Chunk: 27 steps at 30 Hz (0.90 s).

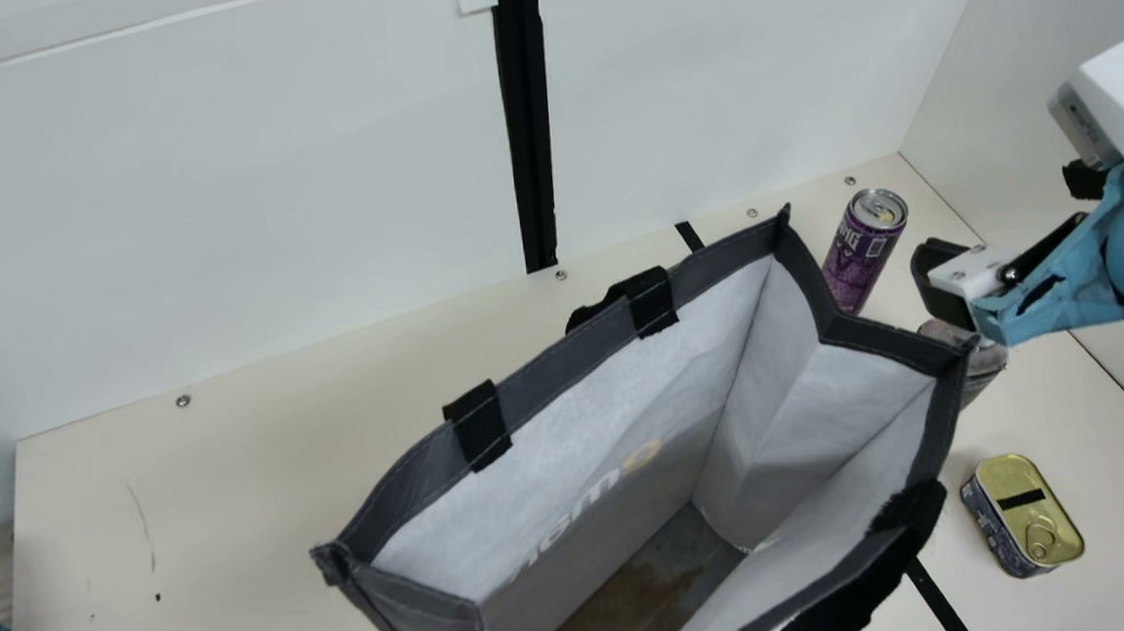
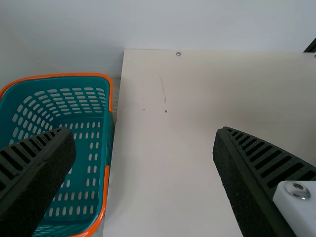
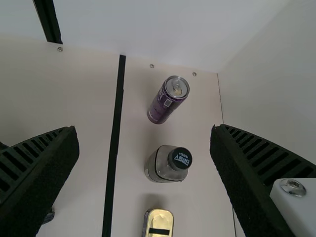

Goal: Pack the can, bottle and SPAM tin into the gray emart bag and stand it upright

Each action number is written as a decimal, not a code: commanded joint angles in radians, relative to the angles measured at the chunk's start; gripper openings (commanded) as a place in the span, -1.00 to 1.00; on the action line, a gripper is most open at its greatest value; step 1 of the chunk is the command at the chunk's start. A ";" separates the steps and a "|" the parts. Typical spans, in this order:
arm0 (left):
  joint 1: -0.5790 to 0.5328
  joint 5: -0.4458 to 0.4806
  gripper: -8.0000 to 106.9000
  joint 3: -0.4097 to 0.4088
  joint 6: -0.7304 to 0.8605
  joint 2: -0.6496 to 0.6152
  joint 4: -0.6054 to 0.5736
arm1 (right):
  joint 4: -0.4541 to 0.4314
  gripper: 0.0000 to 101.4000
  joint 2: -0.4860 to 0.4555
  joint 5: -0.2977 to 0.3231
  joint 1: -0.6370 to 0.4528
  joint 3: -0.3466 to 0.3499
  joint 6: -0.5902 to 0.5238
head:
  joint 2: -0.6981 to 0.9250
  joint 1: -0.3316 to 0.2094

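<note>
Likely step: first pickup. Your right gripper (image 3: 144, 129) is spread and empty, same for your left gripper (image 2: 143, 131). The upright can (image 1: 856, 254), cap-up bottle (image 3: 165, 165) and flat tin (image 1: 1024, 510) sit right of the open bag (image 1: 566, 361). Bag's mouth points up, long axis diagonal. Next: straddle one, close, lift.

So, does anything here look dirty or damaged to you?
A little wear: the open gray bag has brownish patches on its floor inside, perhaps stains. The table has a thin scratch and a dark speck toward its left side. Nothing looks spilled.
</note>
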 commanded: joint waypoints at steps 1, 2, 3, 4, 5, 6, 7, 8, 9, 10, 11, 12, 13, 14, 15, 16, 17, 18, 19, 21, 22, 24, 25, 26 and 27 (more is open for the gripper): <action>0.000 0.000 0.71 0.000 0.000 0.000 0.000 | -0.006 0.87 -0.004 0.000 -0.007 0.012 -0.002 | -0.002 -0.023; 0.000 0.000 0.71 0.000 0.000 0.000 0.000 | -0.009 0.87 -0.005 0.000 -0.010 0.018 -0.003 | -0.002 -0.023; 0.000 0.000 0.71 0.000 0.000 0.000 0.000 | -0.011 0.87 -0.006 0.000 -0.014 0.023 -0.005 | -0.002 -0.023; 0.000 0.000 0.71 0.000 0.000 0.000 0.000 | -0.013 0.87 -0.007 0.000 -0.017 0.027 -0.007 | -0.002 -0.023; 0.000 0.000 0.71 0.000 0.000 0.000 0.000 | -0.014 0.87 -0.007 0.000 -0.021 0.030 -0.009 | -0.002 -0.023; 0.000 0.000 0.71 0.000 0.000 0.000 0.000 | -0.015 0.87 -0.008 0.000 -0.023 0.033 -0.010 | -0.002 -0.023; 0.000 0.000 0.71 0.000 0.000 0.000 0.000 | -0.016 0.87 -0.009 0.000 -0.027 0.035 -0.012 | -0.002 -0.023; 0.000 0.000 0.71 0.000 0.000 0.000 0.000 | -0.015 0.87 -0.010 0.000 -0.031 0.036 -0.017 | -0.002 -0.023; 0.000 0.000 0.71 0.000 0.000 0.000 0.000 | -0.012 0.87 -0.011 0.000 -0.035 0.036 -0.021 | -0.002 -0.023; 0.000 0.000 0.71 0.000 0.000 0.000 0.000 | -0.017 0.87 -0.010 0.000 -0.032 0.037 -0.016 | -0.002 -0.023; 0.000 0.000 0.71 0.000 0.000 0.000 0.000 | -0.017 0.87 -0.010 0.000 -0.035 0.037 -0.021 | -0.002 -0.023; 0.000 0.000 0.71 0.000 0.000 0.000 0.000 | -0.017 0.87 -0.010 0.000 -0.035 0.037 -0.021 | -0.002 -0.023; 0.000 0.000 0.71 0.000 0.000 0.000 0.000 | -0.017 0.87 -0.010 -0.001 -0.035 0.037 -0.021 | -0.002 -0.023; 0.000 0.000 0.71 0.000 0.000 0.000 0.000 | -0.017 0.87 -0.010 -0.001 -0.035 0.037 -0.021 | -0.002 -0.023; 0.000 0.000 0.71 0.000 0.000 0.000 0.000 | -0.017 0.87 -0.010 -0.001 -0.035 0.037 -0.021 | -0.002 -0.023; 0.000 0.000 0.71 0.000 0.000 0.000 0.000 | -0.017 0.87 -0.010 -0.001 -0.035 0.037 -0.021 | -0.002 -0.023; 0.000 0.000 0.71 0.000 0.000 0.000 0.000 | -0.017 0.87 -0.010 -0.001 -0.035 0.037 -0.021 | -0.002 -0.023; 0.000 0.000 0.71 0.000 0.000 0.000 0.000 | -0.017 0.87 -0.010 -0.001 -0.035 0.037 -0.021 | -0.002 -0.023; 0.000 0.000 0.71 0.000 0.000 0.000 0.000 | -0.017 0.87 -0.010 -0.001 -0.035 0.037 -0.021 | -0.002 -0.023; 0.000 0.000 0.71 0.000 0.000 0.000 0.000 | -0.017 0.87 -0.010 -0.001 -0.035 0.037 -0.021 | -0.002 -0.023; 0.000 0.000 0.71 0.000 0.000 0.000 0.000 | -0.017 0.87 -0.010 -0.001 -0.035 0.037 -0.021 | -0.002 -0.023; 0.000 0.000 0.71 0.000 0.000 0.000 0.000 | -0.017 0.87 -0.010 -0.001 -0.035 0.037 -0.021 | -0.002 -0.023; 0.000 0.000 0.71 0.000 0.000 0.000 0.000 | -0.017 0.87 -0.010 -0.001 -0.035 0.037 -0.021 | -0.002 -0.023; 0.000 0.000 0.71 0.000 0.000 0.000 0.000 | -0.017 0.87 -0.010 -0.001 -0.035 0.037 -0.021 | -0.002 -0.023; 0.000 0.000 0.71 0.000 0.000 0.000 0.000 | -0.017 0.87 -0.010 -0.001 -0.035 0.037 -0.021 | -0.002 -0.023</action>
